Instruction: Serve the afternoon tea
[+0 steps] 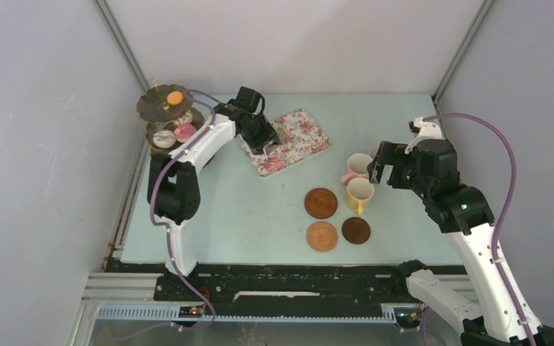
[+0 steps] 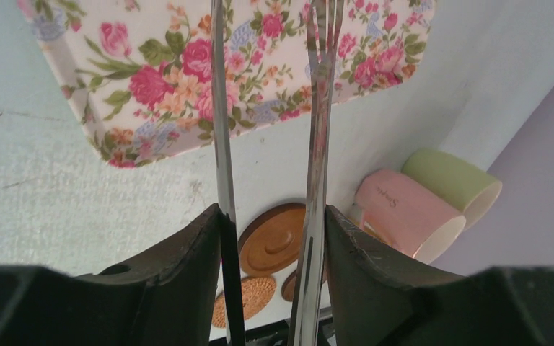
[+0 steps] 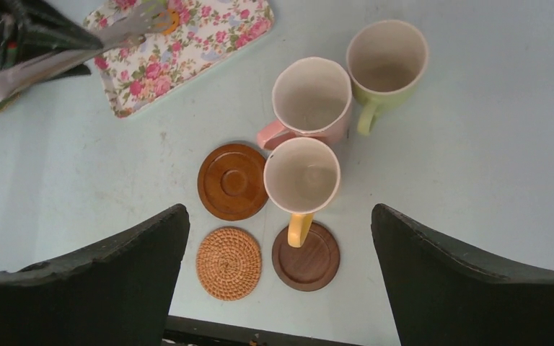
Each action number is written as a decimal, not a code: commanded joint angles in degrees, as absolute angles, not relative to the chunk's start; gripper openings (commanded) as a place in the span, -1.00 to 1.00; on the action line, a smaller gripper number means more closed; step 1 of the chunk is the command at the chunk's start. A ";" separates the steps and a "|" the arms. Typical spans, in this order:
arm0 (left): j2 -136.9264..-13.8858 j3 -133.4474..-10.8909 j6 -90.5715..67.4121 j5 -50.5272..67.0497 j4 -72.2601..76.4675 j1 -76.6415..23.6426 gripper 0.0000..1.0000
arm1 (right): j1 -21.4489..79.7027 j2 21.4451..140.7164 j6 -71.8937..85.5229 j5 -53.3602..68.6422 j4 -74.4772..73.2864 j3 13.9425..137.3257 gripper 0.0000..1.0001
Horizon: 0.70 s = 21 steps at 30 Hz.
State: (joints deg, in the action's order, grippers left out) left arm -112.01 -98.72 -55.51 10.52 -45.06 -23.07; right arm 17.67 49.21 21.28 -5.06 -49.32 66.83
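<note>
Pale blue-green table top (image 1: 245,216), walled by grey panels, forms the work surface.

The left gripper (image 2: 273,223) is closed about halfway onto the metal tongs (image 2: 221,144); both arms of the tongs are pressed against the inner faces of the fingers. The tips of the tongs are held over the flowered tray (image 1: 303,133). A small orange piece (image 3: 166,19) is seen at the tips from the right wrist; whether it is pinched cannot be told. To the left of that arm, at the far corner, the tiered stand (image 1: 164,107) carries an orange macaron (image 1: 175,96) on top and a pink cake (image 1: 185,130) on a lower tier.

The right gripper (image 3: 280,216) is spread fully and holds nothing. It hangs above the yellow mug (image 3: 303,176). The pink mug (image 3: 311,97) touches the yellow one, and the green mug (image 3: 387,58) stands just beside the pink. All three are upright and empty. Near the yellow mug lie the smooth brown coaster (image 3: 232,182), the woven coaster (image 3: 229,263) and the dark coaster (image 3: 306,256); no mug appears to be seated on any of them.

The mugs are judged rigid, smooth-glazed, fairly heavy and breakable. A grip across the wall at the rim, one finger inside, is advised; the handle is likely to slip. The toy cakes are judged light and small; they should be taken at the sides with gentle tong pressure.
</note>
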 commanded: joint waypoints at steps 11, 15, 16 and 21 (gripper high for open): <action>-121.16 -116.16 -59.95 -2.53 -54.91 -28.04 0.12 | 29.17 46.99 10.20 -16.71 -44.21 65.97 0.99; -122.03 -117.26 -60.15 -4.63 -56.91 -28.84 0.12 | 28.13 46.38 11.26 -15.52 -44.26 65.60 0.99; -122.33 -117.68 -60.04 -4.89 -57.08 -29.09 0.12 | 27.93 46.26 11.35 -15.56 -44.40 65.61 0.99; -124.35 -119.42 -60.07 -5.08 -57.70 -29.53 0.13 | 27.94 46.01 10.67 -15.94 -44.04 65.59 0.99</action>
